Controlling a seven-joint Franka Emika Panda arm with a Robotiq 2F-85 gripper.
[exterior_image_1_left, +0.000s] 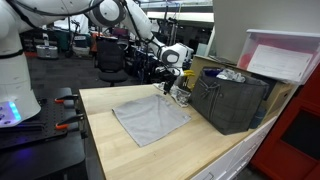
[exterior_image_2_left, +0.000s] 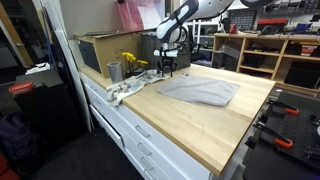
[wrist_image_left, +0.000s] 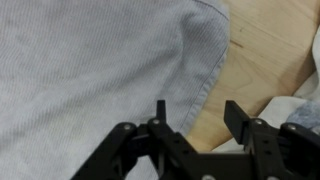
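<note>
A light grey cloth (exterior_image_1_left: 150, 118) lies spread flat on the wooden table (exterior_image_1_left: 120, 155); it also shows in the other exterior view (exterior_image_2_left: 200, 90). My gripper (exterior_image_1_left: 167, 88) is low over the cloth's far corner, near the dark bin. In the wrist view the gripper (wrist_image_left: 198, 118) is open and empty, with one finger over the cloth's hemmed edge (wrist_image_left: 195, 70) and the other over bare wood (wrist_image_left: 265, 50). Whether the fingertips touch the cloth cannot be told.
A dark fabric bin (exterior_image_1_left: 232, 100) stands at the table's far side, with a white-lidded box (exterior_image_1_left: 285, 55) behind it. A crumpled white cloth (exterior_image_2_left: 125, 92), a grey cup (exterior_image_2_left: 114, 71) and a yellow object (exterior_image_2_left: 132, 62) lie near the bin. Clamps (exterior_image_2_left: 285, 120) sit past the table's end.
</note>
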